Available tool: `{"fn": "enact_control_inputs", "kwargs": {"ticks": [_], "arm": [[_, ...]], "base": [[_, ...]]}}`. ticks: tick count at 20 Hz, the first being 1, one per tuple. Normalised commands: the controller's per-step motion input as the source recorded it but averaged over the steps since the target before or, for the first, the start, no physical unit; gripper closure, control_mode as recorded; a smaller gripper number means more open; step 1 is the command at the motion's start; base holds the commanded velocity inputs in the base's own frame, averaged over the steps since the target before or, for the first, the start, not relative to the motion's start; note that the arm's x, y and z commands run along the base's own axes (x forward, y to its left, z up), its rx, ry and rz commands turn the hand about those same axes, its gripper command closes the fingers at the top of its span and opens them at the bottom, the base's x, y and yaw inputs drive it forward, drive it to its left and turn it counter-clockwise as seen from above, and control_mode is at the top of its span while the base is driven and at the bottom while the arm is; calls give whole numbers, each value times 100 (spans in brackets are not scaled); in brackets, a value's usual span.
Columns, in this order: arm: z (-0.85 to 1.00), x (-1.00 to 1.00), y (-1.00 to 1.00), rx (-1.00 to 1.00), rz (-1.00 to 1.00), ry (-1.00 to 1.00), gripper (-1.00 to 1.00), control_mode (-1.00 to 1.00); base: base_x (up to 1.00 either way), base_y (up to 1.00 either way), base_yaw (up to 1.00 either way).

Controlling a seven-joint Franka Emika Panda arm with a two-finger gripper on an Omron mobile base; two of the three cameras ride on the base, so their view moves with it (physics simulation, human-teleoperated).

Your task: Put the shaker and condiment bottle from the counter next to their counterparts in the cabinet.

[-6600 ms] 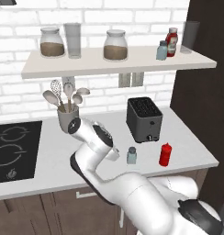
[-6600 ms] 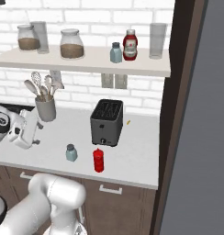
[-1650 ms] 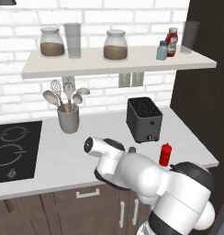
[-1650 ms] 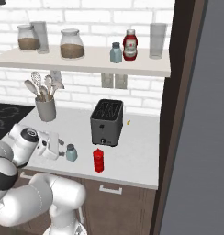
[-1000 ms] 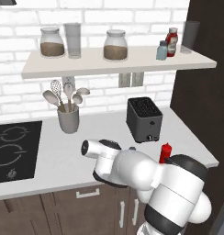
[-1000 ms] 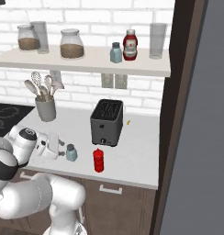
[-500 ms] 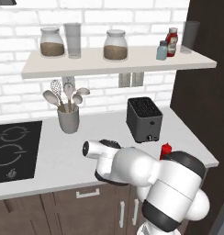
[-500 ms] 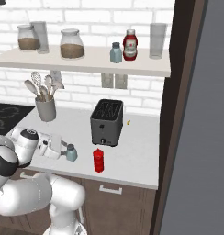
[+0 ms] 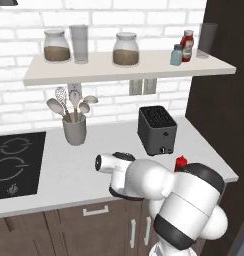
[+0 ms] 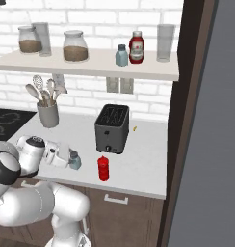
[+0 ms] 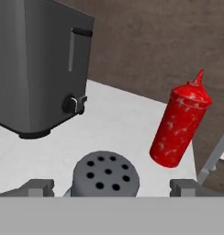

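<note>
Straddling the shaker on the counter w/ jaws spread wide, the gripper looks set for a pinch. Condiment bottle waits just beside, near the toaster; twins up on the cabinet.

The arm is folded lower and further right over the counter than earlier, and the gripper now sits at the shaker, its spread fingers either side of the grey cap. Earlier it hung well left of the shaker, near the utensil holder.
</note>
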Motion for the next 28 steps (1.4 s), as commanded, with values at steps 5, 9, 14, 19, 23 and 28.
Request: {"fn": "enact_control_inputs", "kwargs": {"ticks": [5, 9, 14, 19, 23, 28], "arm": [[-18, 0, -3, -9, 0, 2, 100, -100], [-3, 0, 0, -3, 0, 1, 100, -100], [0, 0, 0, 0, 0, 0, 100, -100], [36, 0, 0, 1, 0, -4, 100, -100], [80, 0, 0, 0, 1, -1, 100, -100], [60, 0, 0, -6, 7, 0, 100, -100]], "base": [[0, 0, 0], [0, 0, 0], [0, 0, 0], [0, 0, 0], [0, 0, 0], [0, 0, 0]]}}
